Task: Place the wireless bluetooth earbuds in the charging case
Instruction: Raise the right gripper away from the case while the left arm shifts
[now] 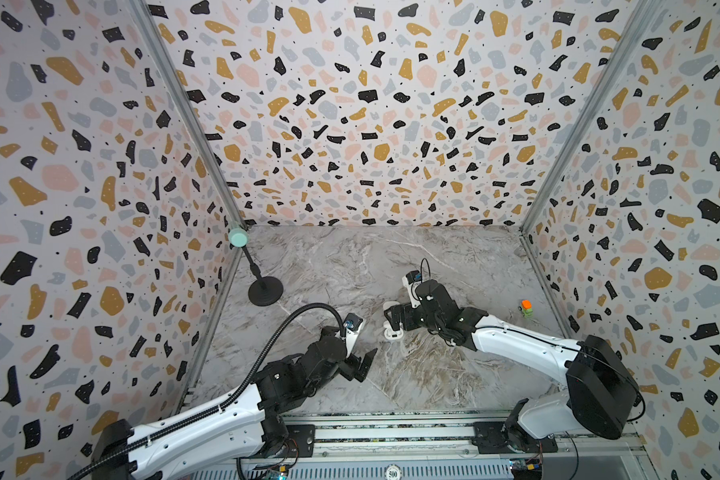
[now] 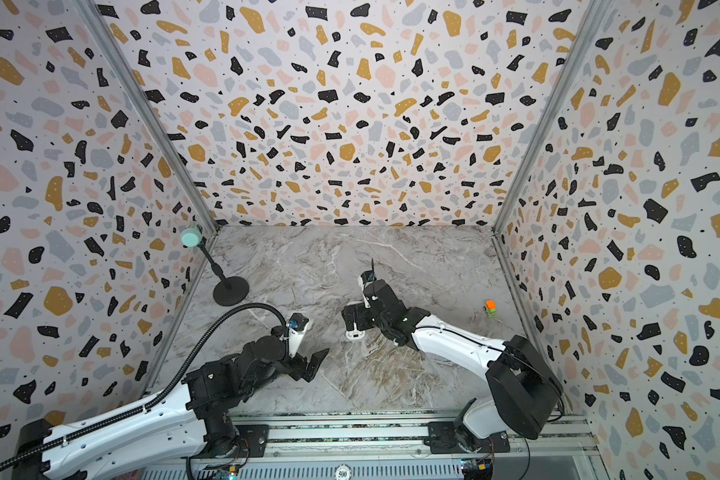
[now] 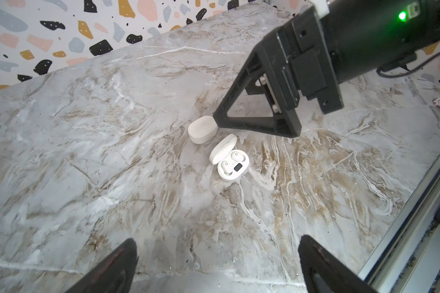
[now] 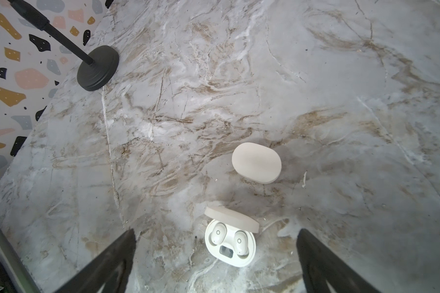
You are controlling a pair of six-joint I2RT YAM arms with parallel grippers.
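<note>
Earbuds (image 4: 218, 233) seated in the open charging case (image 4: 251, 251).
My left pincer (image 3: 217, 239) and right pincer (image 1: 391, 321) stand released, empty.

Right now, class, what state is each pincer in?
Left pincer: open, holding nothing.
Right pincer: open, holding nothing.

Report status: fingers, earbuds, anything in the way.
Left gripper open, empty. Right gripper open, over open case. Two earbuds seated inside. Closed case beside it, not blocking.
</note>
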